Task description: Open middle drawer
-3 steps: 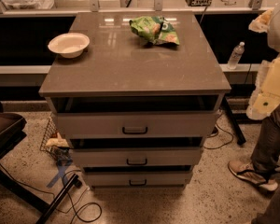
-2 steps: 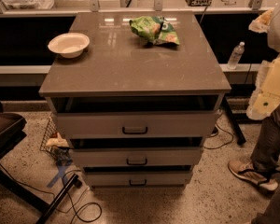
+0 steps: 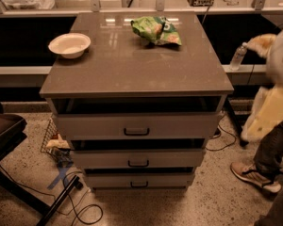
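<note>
On the counter (image 3: 132, 74) you have a white bowl (image 3: 69, 44) at the left and a green bag (image 3: 156, 30) further right (neither matters here). Below, the middle drawer (image 3: 108, 160) sits between its taller and slimmer neighbours, its handle (image 3: 138, 163) untouched and its front seemingly not drawn out. The pale blur at the right edge is probably your claw (image 3: 262, 44), well apart from the drawer. The claw is fully open. Reach, grasp and pull are all left.
</note>
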Controlling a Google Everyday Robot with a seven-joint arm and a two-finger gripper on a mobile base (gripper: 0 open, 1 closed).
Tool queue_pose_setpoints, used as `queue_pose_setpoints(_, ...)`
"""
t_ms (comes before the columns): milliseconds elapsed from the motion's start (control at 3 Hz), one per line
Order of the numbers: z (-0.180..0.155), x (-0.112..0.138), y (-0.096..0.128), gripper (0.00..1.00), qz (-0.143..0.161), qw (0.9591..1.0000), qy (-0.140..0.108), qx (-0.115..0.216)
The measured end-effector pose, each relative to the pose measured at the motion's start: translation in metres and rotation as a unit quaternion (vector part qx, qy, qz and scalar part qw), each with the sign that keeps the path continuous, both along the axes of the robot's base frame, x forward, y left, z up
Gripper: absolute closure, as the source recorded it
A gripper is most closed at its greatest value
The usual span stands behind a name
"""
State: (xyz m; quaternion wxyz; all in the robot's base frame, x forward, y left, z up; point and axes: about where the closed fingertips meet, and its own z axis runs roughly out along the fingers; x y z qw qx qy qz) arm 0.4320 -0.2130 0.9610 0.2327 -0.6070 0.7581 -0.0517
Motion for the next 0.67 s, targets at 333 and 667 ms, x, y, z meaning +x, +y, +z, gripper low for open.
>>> queue_pose_setpoints(333, -0.061, -0.027, -0.004, 0.0, 0.014, 0.9985, -0.01, 0.052)
queue_pose_setpoints(667, -0.125, -0.036, 0.004, 0.0, 0.032, 0.9947, -0.028, 0.094)
